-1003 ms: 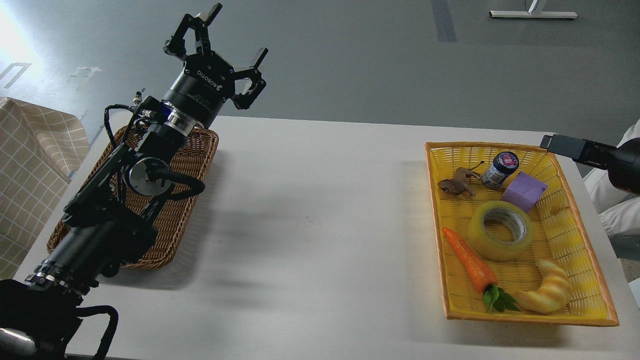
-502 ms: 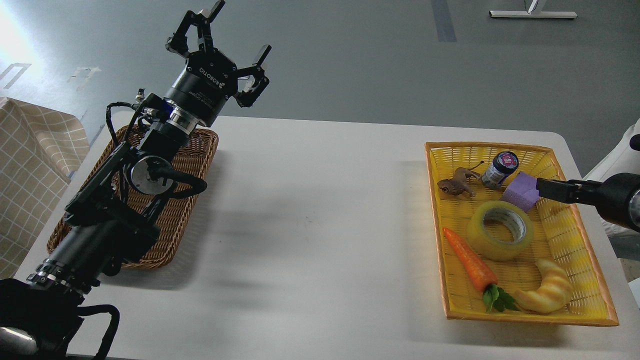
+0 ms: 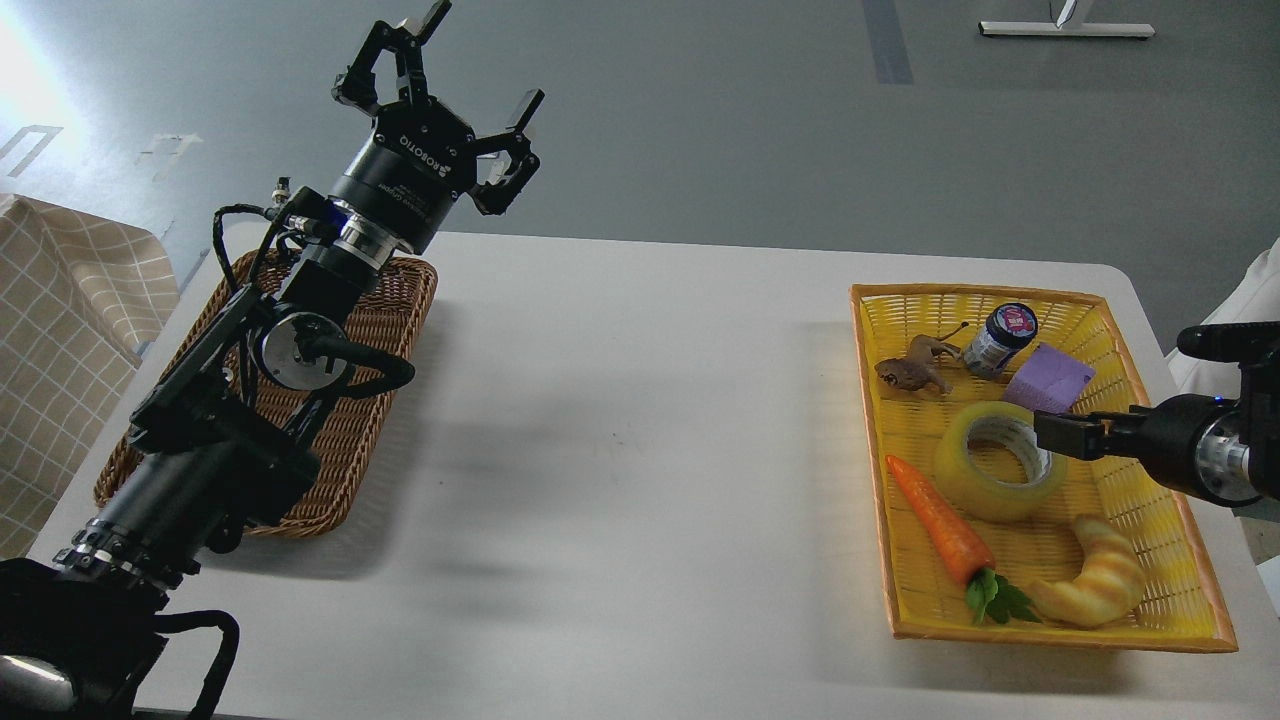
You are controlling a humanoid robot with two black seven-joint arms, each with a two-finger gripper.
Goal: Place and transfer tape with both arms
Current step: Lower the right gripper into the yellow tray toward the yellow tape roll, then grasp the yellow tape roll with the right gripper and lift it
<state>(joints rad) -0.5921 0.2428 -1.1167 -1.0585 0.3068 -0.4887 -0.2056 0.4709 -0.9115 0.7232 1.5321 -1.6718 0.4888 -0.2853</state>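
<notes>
Two arms showed only in part: the left gripper (image 3: 440, 95) stood raised above the brown basket (image 3: 400, 300) with fingers spread wide, while the right gripper (image 3: 1065, 435) was seen edge-on, its fingers impossible to judge. The white bench (image 3: 640, 420) sat on grey floor. In the yellow basket (image 3: 1150, 520), the tape (image 3: 985, 480) lay flat, core upward, beside the carrot (image 3: 935, 520).

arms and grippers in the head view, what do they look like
Both arms are black. The left arm is built of thick cylinders with a silver ring, a round grey disc on one joint and loose black cables. Its gripper has jointed black fingers and white "ROBOTIQ" lettering. The right arm shows a silver band; its gripper appears edge-on, with a dark blocky tip.
</notes>
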